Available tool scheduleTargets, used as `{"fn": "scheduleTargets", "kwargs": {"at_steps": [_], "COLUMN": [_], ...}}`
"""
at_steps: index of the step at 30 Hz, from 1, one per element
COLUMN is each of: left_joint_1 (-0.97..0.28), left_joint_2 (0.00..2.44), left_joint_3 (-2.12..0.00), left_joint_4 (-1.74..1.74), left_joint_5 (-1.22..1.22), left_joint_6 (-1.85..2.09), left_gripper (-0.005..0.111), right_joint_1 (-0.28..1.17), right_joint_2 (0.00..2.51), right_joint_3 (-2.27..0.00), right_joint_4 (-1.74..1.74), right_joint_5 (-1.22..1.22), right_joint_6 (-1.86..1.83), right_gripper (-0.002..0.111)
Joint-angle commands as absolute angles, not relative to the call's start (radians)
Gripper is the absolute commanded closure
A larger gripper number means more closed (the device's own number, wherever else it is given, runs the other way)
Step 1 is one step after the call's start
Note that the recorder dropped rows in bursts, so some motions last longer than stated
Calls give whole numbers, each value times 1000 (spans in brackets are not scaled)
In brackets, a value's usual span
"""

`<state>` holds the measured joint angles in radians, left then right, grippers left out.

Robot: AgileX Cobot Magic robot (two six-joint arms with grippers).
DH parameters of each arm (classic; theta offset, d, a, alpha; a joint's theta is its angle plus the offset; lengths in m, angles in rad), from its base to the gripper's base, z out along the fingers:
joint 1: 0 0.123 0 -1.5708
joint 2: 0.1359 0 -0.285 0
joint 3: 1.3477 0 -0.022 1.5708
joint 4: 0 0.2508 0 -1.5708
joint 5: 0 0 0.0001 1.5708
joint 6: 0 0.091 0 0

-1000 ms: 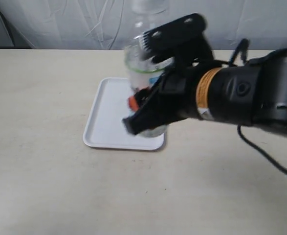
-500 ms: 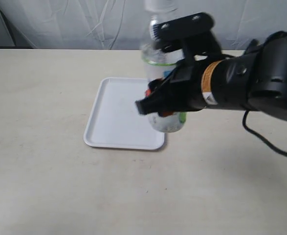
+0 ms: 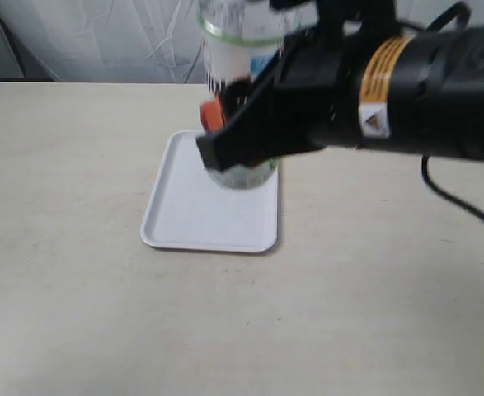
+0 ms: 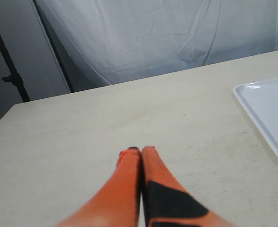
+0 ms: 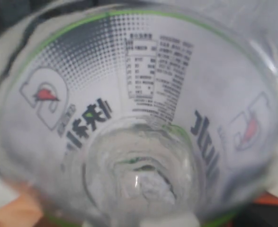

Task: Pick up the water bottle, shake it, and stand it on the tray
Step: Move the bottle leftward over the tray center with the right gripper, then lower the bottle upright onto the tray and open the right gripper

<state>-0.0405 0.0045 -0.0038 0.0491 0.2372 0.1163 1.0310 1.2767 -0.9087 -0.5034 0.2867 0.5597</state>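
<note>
The clear water bottle [image 3: 237, 66] with its white, green-edged label hangs upright in the air above the far part of the white tray [image 3: 188, 216], its cap cut off by the top of the exterior view. My right gripper [image 3: 225, 124] is shut on the bottle's lower body, an orange fingertip [image 3: 211, 114] showing at its side. The right wrist view is filled by the bottle [image 5: 134, 118], blurred, its label printing facing me. My left gripper [image 4: 140, 152] is shut on nothing, low over bare table, with the tray's corner [image 4: 266, 101] off to one side.
A beige table [image 3: 77, 289] carries the tray. White cloth [image 3: 101, 37] hangs behind the table's far edge. The right arm's black body [image 3: 415, 82] and a black cable [image 3: 464, 210] span the right side above the table.
My right gripper has swung left and upward with the bottle, after a swing to the right half a second ago. The bottle now sits higher in view. The tray has not moved.
</note>
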Motion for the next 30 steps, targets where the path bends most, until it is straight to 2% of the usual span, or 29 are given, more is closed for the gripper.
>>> {"fn": "scheduleTargets", "kwargs": {"at_steps": [1,4,7,10,12,21,30], "left_joint_1": [-41,-41,-41,-41,-41,-41,-41], "left_joint_2": [0,0,0,0,0,0,0], "left_joint_3": [0,0,0,0,0,0,0], "left_joint_4": [44,44,44,44,44,44,44], "left_joint_5": [239,239,239,239,239,239,239], "left_joint_6": [113,113,113,113,113,113,113], "left_gripper": [106,106,106,106,106,106,106], "right_joint_1": [1007,929,848,808,788,768,768], "right_joint_2": [1395,1467,1556,1680,1748,2007,2073], "right_joint_3": [-808,-822,-844,-844,-856,-1072,-1102], "right_joint_4": [-541,-496,-462,-425,-292,-271,-223], "right_joint_5": [69,-223,-281,-487,-542,-517,-502], "right_joint_6": [552,549,489,348,206,30,30], "right_gripper": [109,109,109,109,109,109,109]}}
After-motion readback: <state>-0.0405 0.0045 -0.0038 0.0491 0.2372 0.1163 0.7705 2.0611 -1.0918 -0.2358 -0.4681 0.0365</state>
